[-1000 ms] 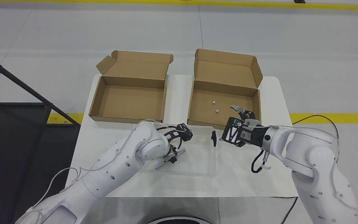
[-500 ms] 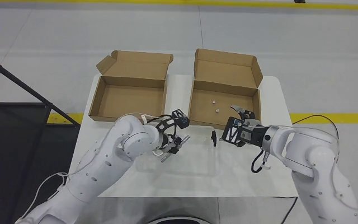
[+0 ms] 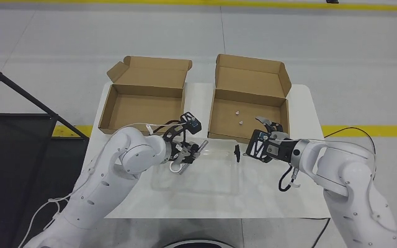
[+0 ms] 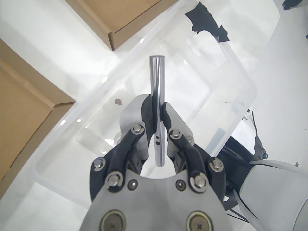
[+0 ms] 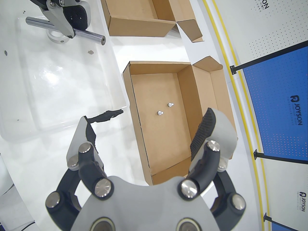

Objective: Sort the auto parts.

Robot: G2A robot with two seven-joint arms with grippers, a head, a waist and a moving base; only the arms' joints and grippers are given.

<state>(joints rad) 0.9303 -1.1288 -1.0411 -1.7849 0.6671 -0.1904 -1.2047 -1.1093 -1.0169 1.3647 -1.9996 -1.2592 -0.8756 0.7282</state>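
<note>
My left gripper is shut on a polished steel rod, holding it aslant above the far left end of a clear plastic tray. From the right wrist view the rod sticks out past the left fingers, with a metal ring lying in the tray under them. My right gripper stands open with nothing in it, at the near edge of the right cardboard box. Two small bolts lie on that box's floor.
A second open cardboard box sits at the back left, beside the first, both with lids folded back. A black scrap clings to the tray's far right rim. Bare white table surrounds the tray.
The left arm has lifted the rod. The right arm has kept still.
</note>
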